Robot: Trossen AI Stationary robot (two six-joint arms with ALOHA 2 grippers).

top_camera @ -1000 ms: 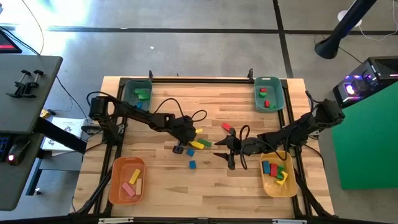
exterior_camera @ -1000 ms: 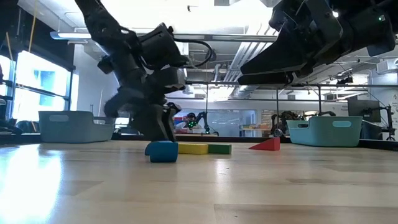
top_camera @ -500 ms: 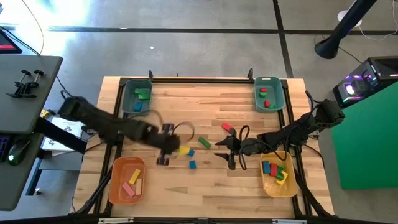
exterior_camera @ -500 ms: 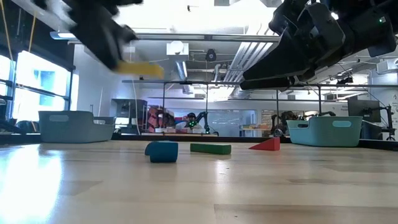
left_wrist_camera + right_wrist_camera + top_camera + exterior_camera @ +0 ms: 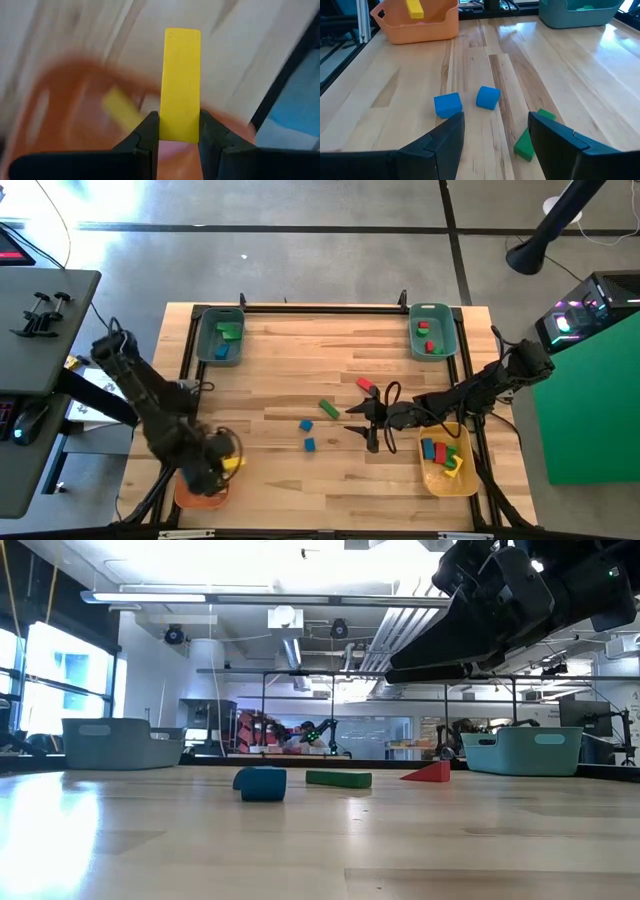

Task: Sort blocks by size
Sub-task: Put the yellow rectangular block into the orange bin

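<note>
Over the near left corner of the table, the left gripper [image 5: 222, 465] hangs above the edge of the orange bin [image 5: 187, 492], its two fingers clamped on a long yellow block [image 5: 180, 84]. In the left wrist view the block's long axis runs straight out from between the fingers, away from the wrist, with the edge of the orange bin beneath and another yellow piece [image 5: 121, 109] already lying inside. A release from this spot would likely drop the block on the rim or outside the bin; a vertical line-up is what the next move depends on.

Farther in, near the table's middle, two blue blocks sit close together: a cube [image 5: 310, 444] and a rounded one [image 5: 305, 425]. A green bar [image 5: 329, 409] lies just beyond them at a slant, and a red wedge [image 5: 365, 384] lies farther still. The right gripper [image 5: 372, 424] waits just to the right of these with its fingers spread open and holding nothing; it is the nearer arm to the loose blocks.

A yellow bin [image 5: 447, 458] holding several blocks is at near right. Two teal bins stand at the far edge, one at far left [image 5: 220, 337], one at far right [image 5: 432, 330].
</note>
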